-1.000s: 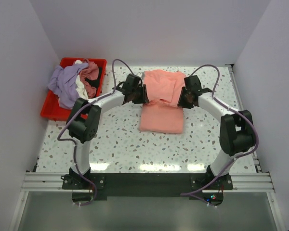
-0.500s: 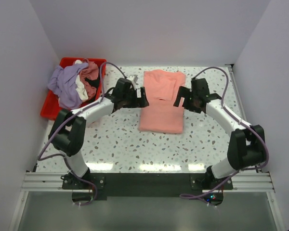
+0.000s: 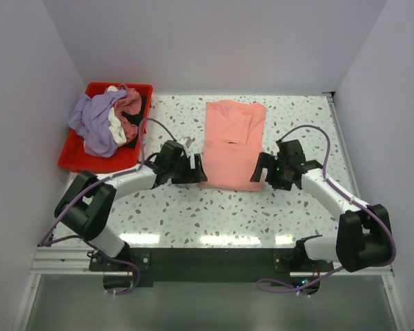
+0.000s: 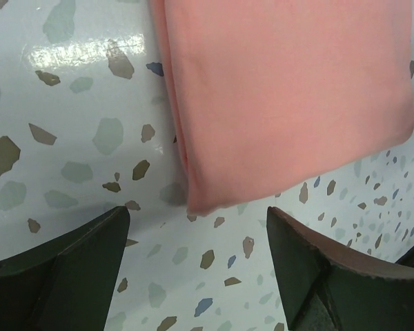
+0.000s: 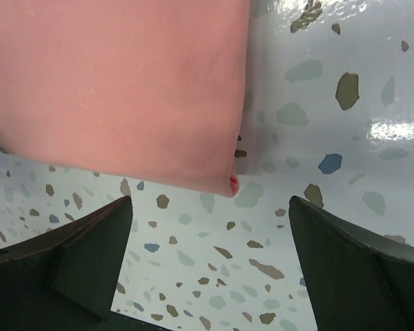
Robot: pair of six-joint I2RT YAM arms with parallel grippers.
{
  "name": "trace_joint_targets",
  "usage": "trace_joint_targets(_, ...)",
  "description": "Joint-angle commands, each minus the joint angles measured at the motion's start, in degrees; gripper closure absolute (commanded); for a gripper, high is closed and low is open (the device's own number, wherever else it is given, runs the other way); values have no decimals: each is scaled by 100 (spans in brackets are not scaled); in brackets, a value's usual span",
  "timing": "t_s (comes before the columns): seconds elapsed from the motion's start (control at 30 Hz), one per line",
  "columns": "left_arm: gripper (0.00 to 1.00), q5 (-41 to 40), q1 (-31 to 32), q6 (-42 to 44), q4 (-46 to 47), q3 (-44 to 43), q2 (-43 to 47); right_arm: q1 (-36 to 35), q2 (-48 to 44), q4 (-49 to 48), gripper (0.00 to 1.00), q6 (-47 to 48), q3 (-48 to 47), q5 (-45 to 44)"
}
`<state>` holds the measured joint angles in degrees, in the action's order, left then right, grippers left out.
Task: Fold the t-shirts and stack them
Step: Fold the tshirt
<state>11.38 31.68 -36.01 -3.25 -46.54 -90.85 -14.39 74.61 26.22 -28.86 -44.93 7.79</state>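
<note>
A salmon-pink t-shirt (image 3: 233, 145) lies folded into a long narrow strip in the middle of the table. My left gripper (image 3: 195, 170) sits low by its near-left corner, open, with nothing between the fingers. In the left wrist view that gripper (image 4: 199, 219) has the shirt (image 4: 283, 89) corner just ahead of it. My right gripper (image 3: 259, 172) is open and empty beside the near-right corner. In the right wrist view the shirt (image 5: 117, 83) edge lies just beyond that gripper (image 5: 210, 203). Lavender (image 3: 91, 121), white (image 3: 116, 128) and dusty rose (image 3: 130, 107) t-shirts are heaped in the bin.
The red plastic bin (image 3: 72, 164) stands at the back left against the left wall. White walls close in the speckled table (image 3: 193, 214) on three sides. Purple cables loop off both arms.
Both grippers have opened and let go of the salmon-pink shirt's middle. Both then drew back toward the near edge, to its near corners. The shirt now lies flat.
</note>
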Motion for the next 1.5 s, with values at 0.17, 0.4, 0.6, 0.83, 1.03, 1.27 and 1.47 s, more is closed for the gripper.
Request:
trace_joint_targets(0.17, 40, 102, 277, -187, 685, 14, -283, -11, -131, -292, 1, -155, 248, 232)
trace_joint_targets(0.4, 55, -171, 383, -240, 536, -30, -495, -2, -69, -363, 1, -181, 335, 240)
trace_joint_targets(0.6, 63, -382, 383, -222, 430, -48, -565, -11, 36, -424, 1, -172, 353, 302)
trace_joint_targets(0.83, 100, -355, 383, -126, 395, -74, -689, -11, 141, -548, 3, -199, 441, 451)
trace_joint_targets(1.03, 100, -294, 383, -126, 439, 23, -627, -11, 466, -881, 14, -199, 485, 662)
trace_joint_targets(1.27, 100, -320, 383, -161, 439, 75, -574, -2, 880, -1101, 45, -234, 458, 662)
trace_joint_targets(1.47, 100, -312, 383, -135, 404, 128, -469, -11, 915, -1198, 89, -199, 546, 574)
